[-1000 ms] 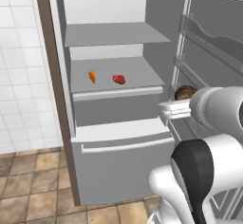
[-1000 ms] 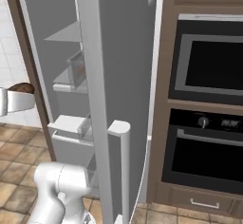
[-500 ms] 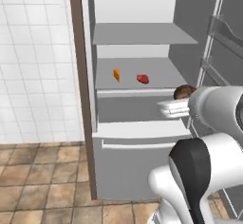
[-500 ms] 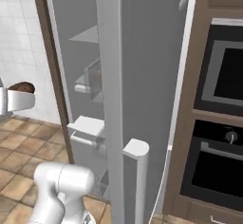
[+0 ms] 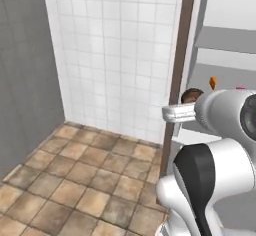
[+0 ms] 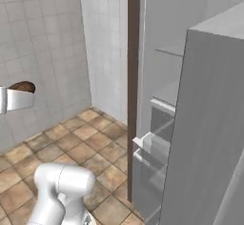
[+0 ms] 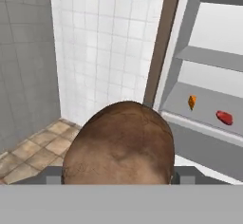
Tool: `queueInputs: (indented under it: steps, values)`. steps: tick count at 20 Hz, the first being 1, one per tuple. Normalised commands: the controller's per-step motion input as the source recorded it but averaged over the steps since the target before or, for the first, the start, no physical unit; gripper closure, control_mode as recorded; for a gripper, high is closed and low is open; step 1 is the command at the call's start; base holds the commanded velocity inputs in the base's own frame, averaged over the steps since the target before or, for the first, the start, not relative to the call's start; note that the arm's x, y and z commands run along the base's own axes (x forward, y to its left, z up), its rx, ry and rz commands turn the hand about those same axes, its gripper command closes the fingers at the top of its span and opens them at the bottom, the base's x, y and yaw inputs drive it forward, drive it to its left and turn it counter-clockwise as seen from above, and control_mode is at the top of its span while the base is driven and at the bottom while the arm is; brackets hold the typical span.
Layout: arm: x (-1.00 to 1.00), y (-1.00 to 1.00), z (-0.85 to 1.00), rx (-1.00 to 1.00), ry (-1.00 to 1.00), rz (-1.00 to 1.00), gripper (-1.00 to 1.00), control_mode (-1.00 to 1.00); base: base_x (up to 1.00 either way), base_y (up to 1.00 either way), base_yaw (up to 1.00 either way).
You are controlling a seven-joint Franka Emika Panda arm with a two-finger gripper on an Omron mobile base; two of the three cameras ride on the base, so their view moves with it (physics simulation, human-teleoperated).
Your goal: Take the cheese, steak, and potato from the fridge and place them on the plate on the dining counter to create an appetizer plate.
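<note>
I am holding the potato (image 7: 118, 142) between the two fingers of the gripper (image 5: 186, 100), whose jaws are standing wide and closed on its brown mottled sides, out in front of the white tiled wall (image 5: 120, 55) above the terracotta floor tiles (image 5: 75, 180). The cheese (image 7: 191, 102) and the steak (image 7: 224, 117) are lying apart on one shelf of the open fridge (image 7: 209, 61). I am reading no brand, label or writing on any surface.
</note>
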Motion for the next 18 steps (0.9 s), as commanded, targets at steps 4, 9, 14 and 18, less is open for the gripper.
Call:
queueInputs:
  steps: [4,9,14,18]
  values:
    - [0.0,0.0,0.0,0.0,0.0,0.0,1.0,1.0,-0.31,0.41,0.83]
    - [0.0,0.0,0.0,0.0,0.0,0.0,1.0,1.0,-0.4,0.33,0.83]
    - [0.0,0.0,0.0,0.0,0.0,0.0,1.0,1.0,-0.32,0.25,0.84]
    - [0.0,0.0,0.0,0.0,0.0,0.0,1.0,1.0,-0.21,0.19,0.85]
